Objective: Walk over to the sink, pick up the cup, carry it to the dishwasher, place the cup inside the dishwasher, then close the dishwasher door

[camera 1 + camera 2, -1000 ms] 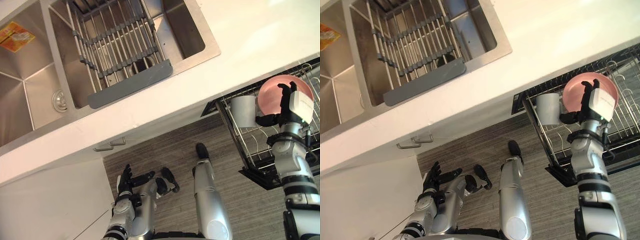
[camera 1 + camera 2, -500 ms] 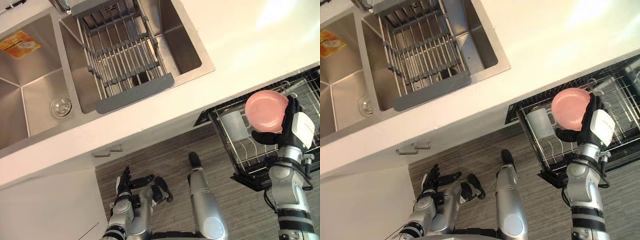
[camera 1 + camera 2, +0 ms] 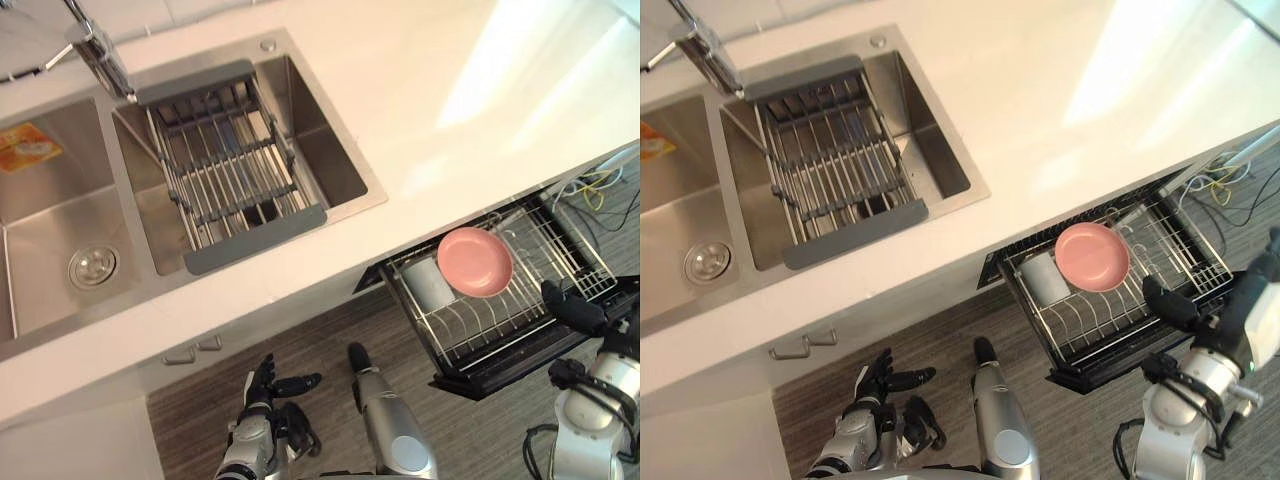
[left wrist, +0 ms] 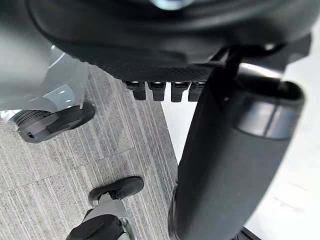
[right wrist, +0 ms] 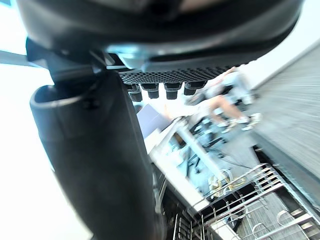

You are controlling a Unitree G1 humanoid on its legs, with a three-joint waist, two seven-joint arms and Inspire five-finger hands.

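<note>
Cup [image 3: 428, 283] stands in dishwasher rack [image 3: 505, 322], touching pink dish [image 3: 475, 262]. Right robot hand [image 3: 572, 306] at the rack's outer edge, fingers apart, empty. Placement judged complete; next, push the rack shut.

Your left hand [image 4: 165, 30] holds nothing, fingers [image 4: 158, 90] loose. Past them you see grey striped floor [image 4: 65, 150] and a white cabinet [image 4: 302, 165].
</note>
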